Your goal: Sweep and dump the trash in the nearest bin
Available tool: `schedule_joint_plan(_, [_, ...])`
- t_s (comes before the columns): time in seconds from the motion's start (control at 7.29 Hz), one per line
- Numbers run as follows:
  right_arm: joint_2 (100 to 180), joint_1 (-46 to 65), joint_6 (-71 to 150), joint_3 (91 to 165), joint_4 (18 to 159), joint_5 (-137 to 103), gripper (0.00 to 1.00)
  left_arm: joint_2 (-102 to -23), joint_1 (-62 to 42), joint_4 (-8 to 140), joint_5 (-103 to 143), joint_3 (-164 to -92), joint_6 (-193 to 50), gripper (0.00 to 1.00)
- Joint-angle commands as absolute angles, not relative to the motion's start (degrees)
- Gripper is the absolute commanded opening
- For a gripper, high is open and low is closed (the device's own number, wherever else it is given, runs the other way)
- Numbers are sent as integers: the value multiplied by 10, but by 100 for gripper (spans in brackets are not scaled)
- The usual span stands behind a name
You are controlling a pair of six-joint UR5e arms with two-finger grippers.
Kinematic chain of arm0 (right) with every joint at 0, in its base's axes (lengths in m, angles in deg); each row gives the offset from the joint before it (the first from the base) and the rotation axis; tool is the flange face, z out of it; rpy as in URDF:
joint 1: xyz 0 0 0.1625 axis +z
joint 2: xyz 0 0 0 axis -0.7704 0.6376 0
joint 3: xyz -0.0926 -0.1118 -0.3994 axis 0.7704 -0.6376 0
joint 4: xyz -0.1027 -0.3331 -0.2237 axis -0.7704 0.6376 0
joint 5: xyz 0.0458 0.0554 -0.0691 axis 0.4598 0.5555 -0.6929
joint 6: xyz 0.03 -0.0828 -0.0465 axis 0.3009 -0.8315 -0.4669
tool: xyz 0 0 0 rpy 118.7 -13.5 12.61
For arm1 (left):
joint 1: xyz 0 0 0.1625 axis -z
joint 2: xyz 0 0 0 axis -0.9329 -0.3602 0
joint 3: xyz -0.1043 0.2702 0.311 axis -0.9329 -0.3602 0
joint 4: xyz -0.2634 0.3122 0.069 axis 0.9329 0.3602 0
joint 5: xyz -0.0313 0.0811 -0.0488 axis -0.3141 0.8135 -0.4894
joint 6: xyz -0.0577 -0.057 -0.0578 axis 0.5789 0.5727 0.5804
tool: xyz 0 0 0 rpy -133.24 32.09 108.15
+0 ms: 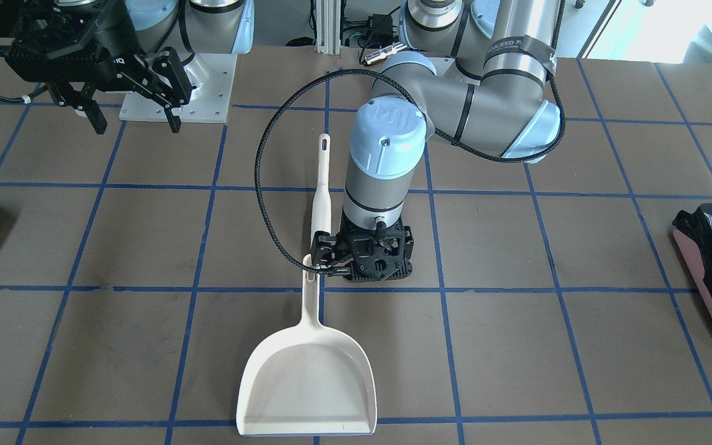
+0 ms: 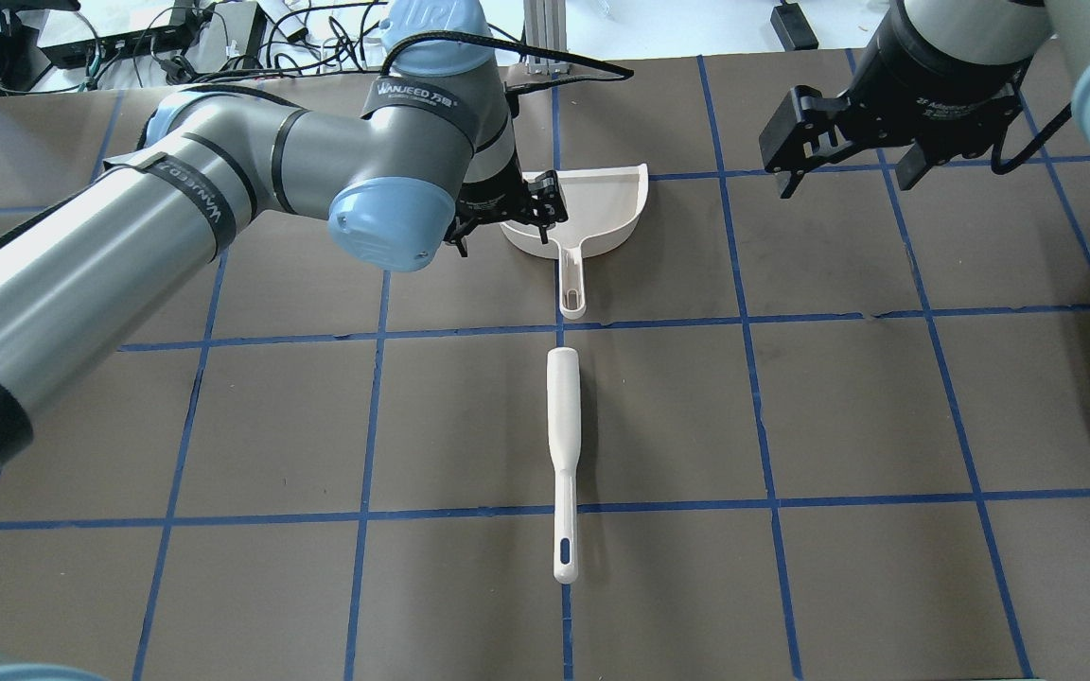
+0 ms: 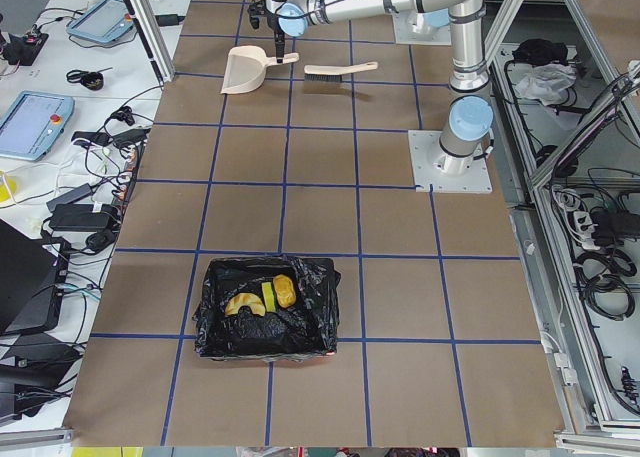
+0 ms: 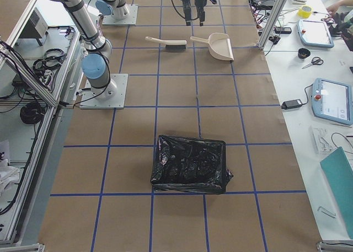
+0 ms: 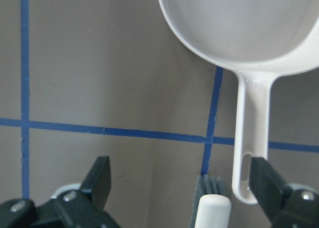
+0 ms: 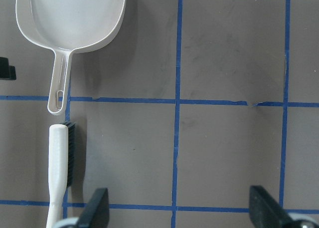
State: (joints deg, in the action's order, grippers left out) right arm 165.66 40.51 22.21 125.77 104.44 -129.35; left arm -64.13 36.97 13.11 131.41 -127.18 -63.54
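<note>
The trash lies inside the pink-walled, black-lined bin [image 3: 215, 317]: banana piece [image 3: 243, 303], sponge [image 3: 268, 297] and potato lump [image 3: 287, 291]. The bin also shows at the edge of the front view [image 1: 696, 259]. The white dustpan [image 1: 309, 383] lies empty on the table. My left gripper [image 1: 325, 256] is open and raised near the dustpan's handle [image 5: 251, 138], holding nothing. My right gripper [image 1: 133, 120] is open and empty, raised near its base, with the table below it [image 6: 179, 213].
A white brush [image 2: 564, 416] lies in line with the dustpan's handle, its head close to the handle's end [image 5: 212, 208]. A plain black bin [image 4: 190, 164] stands at the robot's right end of the table. Blue tape lines grid the brown tabletop.
</note>
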Motion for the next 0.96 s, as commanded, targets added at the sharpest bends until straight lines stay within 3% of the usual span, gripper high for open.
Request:
schedule_joint_plan(0.0, [1657,405,222,1258,1044,-1294,100,-590,341,138,1372,-1295,-640,100])
schedule_joint_plan(0.82, [1657,405,221,1258,1044,-1294,100,-453,247,323,1373,-1285,-804,100])
